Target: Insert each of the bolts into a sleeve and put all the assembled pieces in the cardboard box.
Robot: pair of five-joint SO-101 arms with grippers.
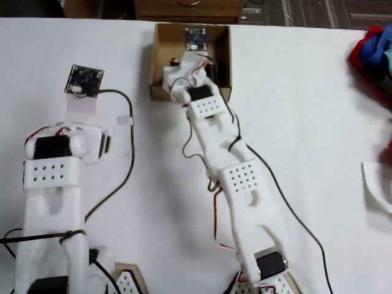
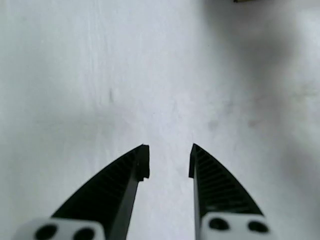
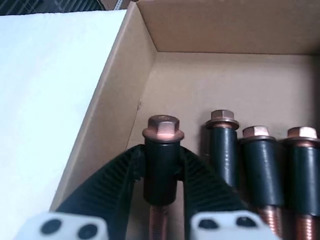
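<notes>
Cardboard box [image 3: 107, 115]: three assembled pieces [image 3: 260, 155] lying inside; right tool [image 3: 161, 156] clamping fourth piece [image 3: 162, 127] at their 9 o'clock, release pending. Left tool [image 2: 169, 161] hanging over counter [image 2: 100, 75], jaws apart.

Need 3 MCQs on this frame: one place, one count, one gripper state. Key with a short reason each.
1. Where is the right gripper?
A. within the walls of the brown cardboard box
B. above the other arm
C. against a person's hand

2. Besides the gripped piece, a copper bolt in a black sleeve, how many more sleeved bolts are seen lying in the box?
A. one
B. three
C. six

3. What state is the left gripper in?
A. open, holding nothing
B. shut on a bolt
C. shut, empty

Key:
1 A, the box walls rise around it in its wrist view.
2 B, three hex heads line up beside the held one.
3 A, its fingers stand apart with nothing between.
</notes>
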